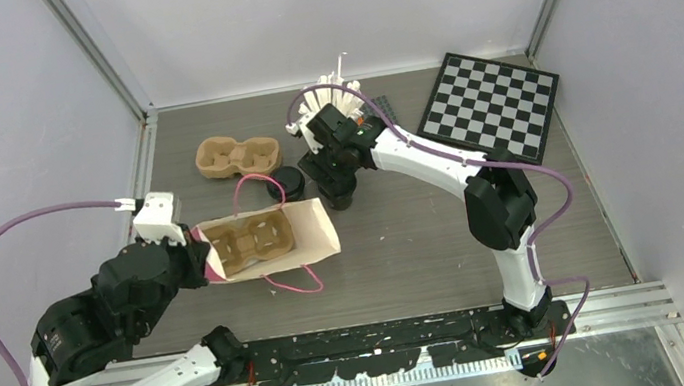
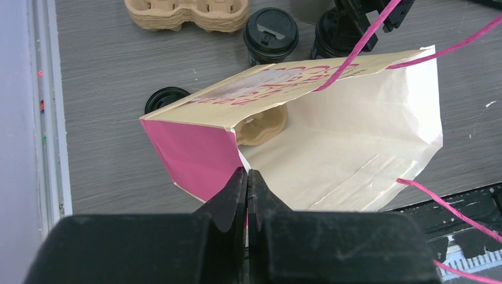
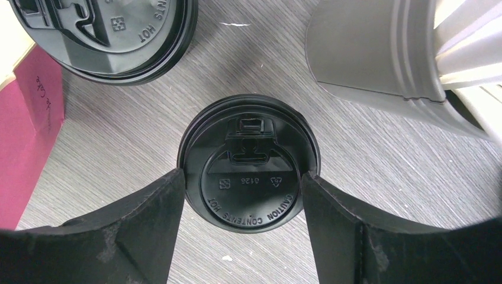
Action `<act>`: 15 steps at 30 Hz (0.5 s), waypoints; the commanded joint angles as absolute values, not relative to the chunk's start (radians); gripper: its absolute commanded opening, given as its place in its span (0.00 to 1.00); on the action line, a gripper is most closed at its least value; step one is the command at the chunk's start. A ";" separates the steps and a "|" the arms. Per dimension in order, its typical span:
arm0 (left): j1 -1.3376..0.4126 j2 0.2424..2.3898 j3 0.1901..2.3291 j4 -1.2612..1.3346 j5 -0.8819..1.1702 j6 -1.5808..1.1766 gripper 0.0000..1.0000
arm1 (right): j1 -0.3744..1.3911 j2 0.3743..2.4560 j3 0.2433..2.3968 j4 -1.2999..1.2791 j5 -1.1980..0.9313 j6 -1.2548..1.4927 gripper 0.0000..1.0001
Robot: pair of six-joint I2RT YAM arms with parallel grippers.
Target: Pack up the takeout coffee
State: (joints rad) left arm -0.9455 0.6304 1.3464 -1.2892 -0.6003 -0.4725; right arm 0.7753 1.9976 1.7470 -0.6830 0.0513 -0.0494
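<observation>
One takeout coffee cup (image 3: 248,163), dark with a black lid, stands on the table between the fingers of my right gripper (image 3: 244,177). The jaws are open, one finger at each side of the lid's rim. In the top view that gripper (image 1: 336,182) hangs over this cup (image 1: 340,196). The other coffee cup (image 1: 284,183) (image 3: 118,35) stands just to its left, near the bag. My left gripper (image 2: 247,177) is shut on the edge of the pink and white paper bag (image 2: 331,148), which stands upright and open.
A tan pulp tray (image 2: 263,127) lies inside the bag (image 1: 318,232). A second pulp tray (image 1: 237,155) sits behind it. A grey cup of white sticks (image 1: 331,104) (image 3: 379,53) stands just behind the right gripper. A checkerboard (image 1: 490,103) lies at the back right.
</observation>
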 commanded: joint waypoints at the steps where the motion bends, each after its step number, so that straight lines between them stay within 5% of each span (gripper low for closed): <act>1: -0.942 0.626 1.366 -1.220 -0.585 -0.500 0.00 | 0.781 1.961 1.753 -0.727 0.069 -0.049 0.76; 15: -0.942 0.607 1.374 -1.245 -0.605 -0.519 0.00 | 0.779 1.947 1.820 -0.750 0.067 -0.042 0.85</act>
